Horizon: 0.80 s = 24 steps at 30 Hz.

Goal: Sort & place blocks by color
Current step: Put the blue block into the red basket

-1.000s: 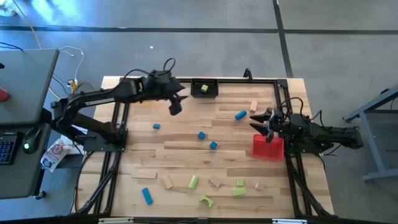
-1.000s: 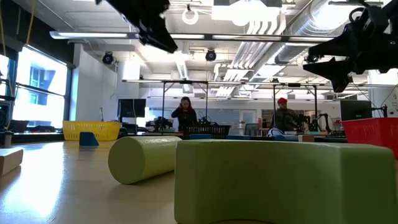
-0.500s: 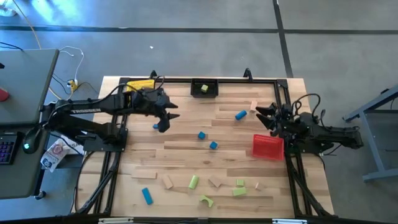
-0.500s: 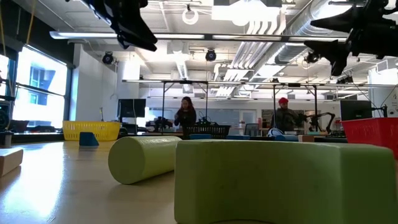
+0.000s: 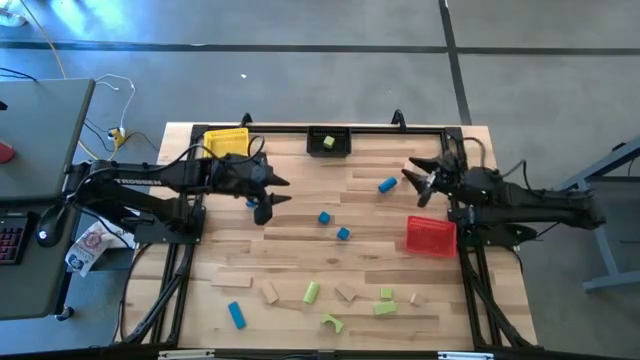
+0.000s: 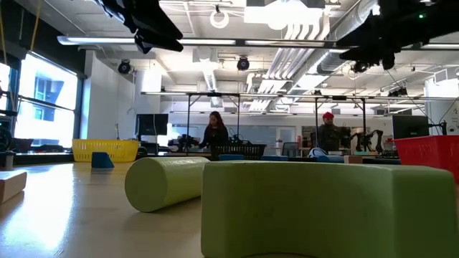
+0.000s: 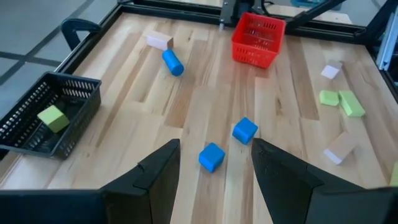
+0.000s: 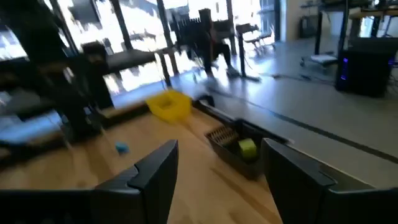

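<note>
Above the tabletop (image 5: 300,240), my left gripper (image 5: 268,193) hangs empty with fingers apart beside a small blue cube (image 5: 251,203), near the yellow bin (image 5: 226,142), presumably lined up to take blue pieces next. My right gripper (image 5: 422,182) is likewise spread and empty, over bare table beyond the red bin. The blocks (image 5: 324,217) lie scattered and unsorted, save one green block (image 7: 53,117) in the black bin (image 7: 37,124).
</note>
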Motion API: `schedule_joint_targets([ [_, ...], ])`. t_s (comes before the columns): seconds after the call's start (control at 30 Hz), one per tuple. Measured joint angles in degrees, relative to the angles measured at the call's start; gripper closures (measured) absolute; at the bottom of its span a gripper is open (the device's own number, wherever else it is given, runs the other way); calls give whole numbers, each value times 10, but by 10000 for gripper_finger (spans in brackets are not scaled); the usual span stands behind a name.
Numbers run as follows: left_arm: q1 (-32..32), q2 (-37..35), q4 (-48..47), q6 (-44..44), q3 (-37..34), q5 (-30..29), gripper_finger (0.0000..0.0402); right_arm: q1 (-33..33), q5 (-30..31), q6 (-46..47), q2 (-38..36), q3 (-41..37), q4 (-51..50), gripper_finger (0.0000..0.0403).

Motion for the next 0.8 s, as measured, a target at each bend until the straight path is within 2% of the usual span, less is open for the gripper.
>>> schedule_joint_targets([
  [0.2,-2,0,-1,0,0,-1,216,-39,-38,-5,136,116,-149,187],
  [0.5,-2,0,-1,0,0,-2,216,-96,-131,-80,328,251,-261,187],
  [0.67,-2,0,-1,0,0,-2,216,-111,-145,-150,428,308,-351,187],
  [0.8,-2,0,-7,0,0,-2,216,-111,-143,-240,497,341,-413,187],
])
